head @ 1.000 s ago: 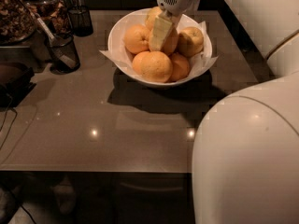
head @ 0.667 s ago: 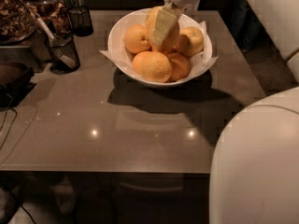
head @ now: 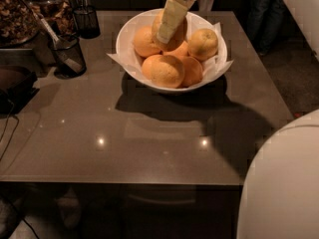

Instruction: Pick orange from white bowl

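Surface (head: 149,133): dark brown and glossy, fills most of the view, spreading below and to both sides of the claw (head: 167,32). Two small light spots reflect on it well below the claw.

Robot body (head: 281,183): white curved shell in the bottom right corner, far below-right of the claw.

Bowl (head: 123,44): white, wide and shallow, on the far half of the surface directly under the claw. It throws a broad shadow toward the near edge. Paper (head: 222,66) lines it, with corners poking over the rim below-left and below-right of the claw.

Glass jars of brown bits: far left of the claw, at the top left corner.

Claw: enters from the top edge, angled down-left into the bowl. It is clenched on the orange (head: 179,31). One pale finger (head: 172,15) lies flat across the fruit's front; the other is hidden behind it. That orange is at the top of the pile, centre-back of the bowl. Can't tell if it is clear of the ones beneath.

Other oranges (head: 163,69): about five in the bowl. The biggest-looking one is just below the claw, one is just left, one right, and two are below-right.

Black mesh cup (head: 67,56) with a utensil handle in it: below-left of the claw, apart from the bowl. Second cup (head: 87,21): left of the claw, roughly level with it.
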`<act>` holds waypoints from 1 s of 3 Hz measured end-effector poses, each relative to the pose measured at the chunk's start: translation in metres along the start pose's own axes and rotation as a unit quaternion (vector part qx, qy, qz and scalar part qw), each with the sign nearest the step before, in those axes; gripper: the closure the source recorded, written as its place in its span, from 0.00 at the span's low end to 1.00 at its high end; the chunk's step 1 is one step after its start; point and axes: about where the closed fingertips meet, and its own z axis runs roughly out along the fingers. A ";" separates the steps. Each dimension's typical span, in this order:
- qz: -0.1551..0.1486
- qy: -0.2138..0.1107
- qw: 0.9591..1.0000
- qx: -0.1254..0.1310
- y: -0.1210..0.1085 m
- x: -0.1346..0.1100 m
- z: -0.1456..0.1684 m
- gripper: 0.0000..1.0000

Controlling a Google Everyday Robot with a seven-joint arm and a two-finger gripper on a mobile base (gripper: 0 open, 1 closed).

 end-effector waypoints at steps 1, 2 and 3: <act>-0.010 -0.010 1.000 0.006 0.004 -0.006 -0.005 1.00; -0.022 -0.032 0.999 0.002 0.030 -0.010 -0.026 1.00; -0.032 -0.040 0.999 -0.006 0.063 -0.007 -0.050 1.00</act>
